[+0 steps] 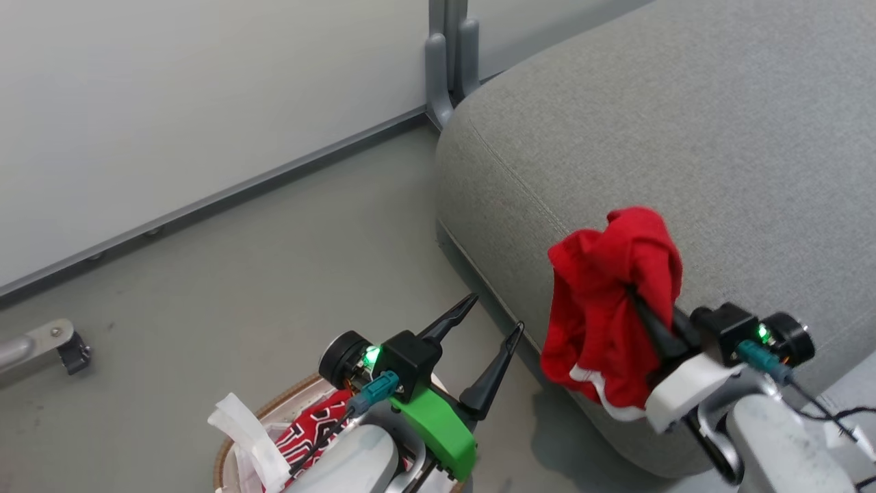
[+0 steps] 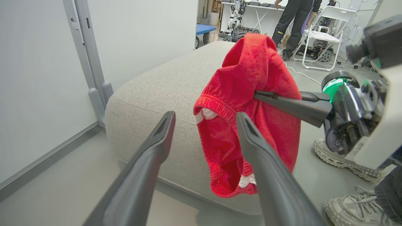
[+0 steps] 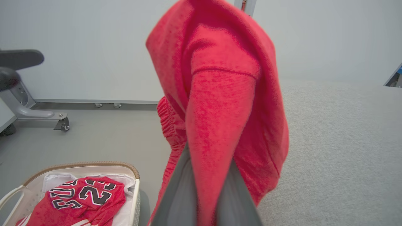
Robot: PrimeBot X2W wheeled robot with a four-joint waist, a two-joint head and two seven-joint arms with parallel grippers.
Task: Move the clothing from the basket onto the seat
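Okay: your basket [image 1: 274, 405] sits at 7 o'clock in head view, brown woven rim, white liner [image 1: 239, 424]. Jersey [image 1: 311, 428] lies inside, red with black-and-white numerals. Your left gripper [image 1: 495, 313] is just above, fingers spread wide, empty. At 4 o'clock your right gripper [image 1: 640, 301] is clamped on plain red garment [image 1: 595, 308]: bunched, drooping, elastic waistband, white hem trim, hanging by seat's front edge. Seat [image 1: 684, 137], light grey, stitched seam, spans 12 to 3 o'clock.

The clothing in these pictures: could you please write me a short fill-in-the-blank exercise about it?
The right claw is shut on the plain red garment, trimmed in ____.
The lettered jersey lies in the ____.
The left claw stands ____.
Missing words: white; basket; open.
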